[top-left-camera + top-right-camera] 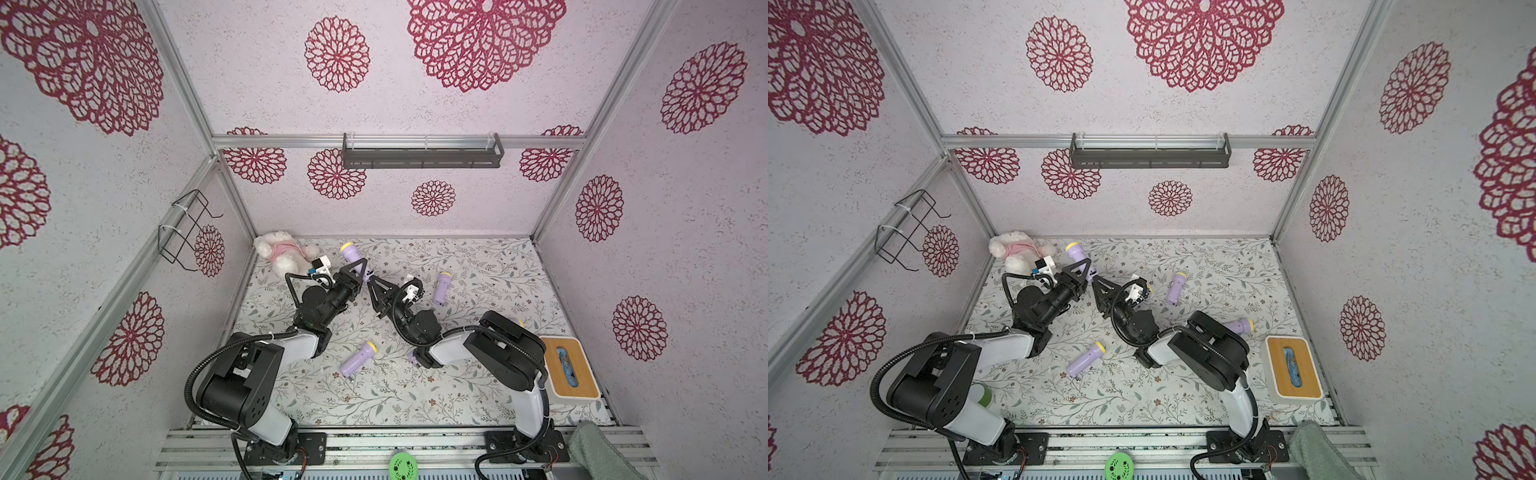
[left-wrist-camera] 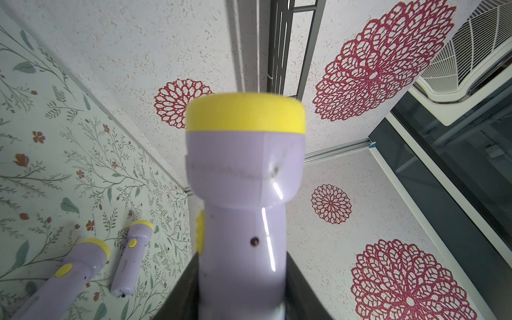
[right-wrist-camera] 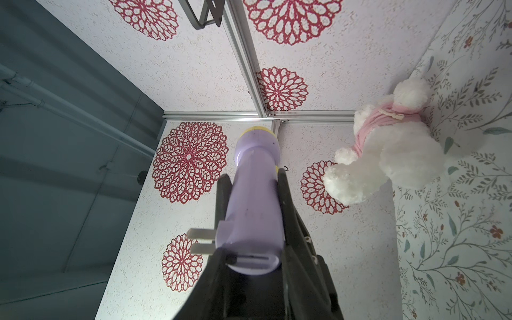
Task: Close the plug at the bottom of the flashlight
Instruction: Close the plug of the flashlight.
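Near the far left corner of the table (image 1: pixel 490 266), beside the plush toy (image 1: pixel 279 250), the left gripper (image 1: pixel 359 266) pinches the body of the flashlight (image 1: pixel 350 252) and holds it lifted. The right gripper (image 1: pixel 371 283) stands narrow around its bottom end; whether it squeezes, I cannot tell. The plug (image 3: pixel 200 241) sticks out sideways.

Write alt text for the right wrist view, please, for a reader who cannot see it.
A lilac flashlight with a yellow head points away from the camera between black gripper fingers, its two metal plug prongs sticking out sideways at the near end. A white plush toy in pink lies beyond on the floral table.
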### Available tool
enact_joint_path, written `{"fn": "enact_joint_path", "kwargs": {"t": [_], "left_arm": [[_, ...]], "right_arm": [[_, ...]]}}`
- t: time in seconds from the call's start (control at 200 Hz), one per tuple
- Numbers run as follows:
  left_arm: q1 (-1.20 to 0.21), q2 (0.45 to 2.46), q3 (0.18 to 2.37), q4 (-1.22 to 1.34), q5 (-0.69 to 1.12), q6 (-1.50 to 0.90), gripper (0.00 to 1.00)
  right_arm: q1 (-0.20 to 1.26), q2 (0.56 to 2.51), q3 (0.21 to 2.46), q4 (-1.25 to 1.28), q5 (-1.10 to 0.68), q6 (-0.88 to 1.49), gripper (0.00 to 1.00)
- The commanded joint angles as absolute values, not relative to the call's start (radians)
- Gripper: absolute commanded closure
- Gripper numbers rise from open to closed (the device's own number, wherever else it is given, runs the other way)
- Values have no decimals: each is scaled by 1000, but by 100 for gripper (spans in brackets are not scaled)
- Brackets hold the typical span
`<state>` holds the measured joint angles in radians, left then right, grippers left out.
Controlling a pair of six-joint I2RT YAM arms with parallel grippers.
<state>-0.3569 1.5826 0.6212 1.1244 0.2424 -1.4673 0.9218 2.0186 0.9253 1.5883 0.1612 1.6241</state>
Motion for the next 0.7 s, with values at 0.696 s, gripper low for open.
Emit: {"fn": "enact_joint_path", "kwargs": {"t": [0.696], "left_arm": [[-415, 1583, 615, 1192, 314, -1467, 100]], "right_arm": [[909, 2023, 1002, 1681, 152, 1597, 72]]}}
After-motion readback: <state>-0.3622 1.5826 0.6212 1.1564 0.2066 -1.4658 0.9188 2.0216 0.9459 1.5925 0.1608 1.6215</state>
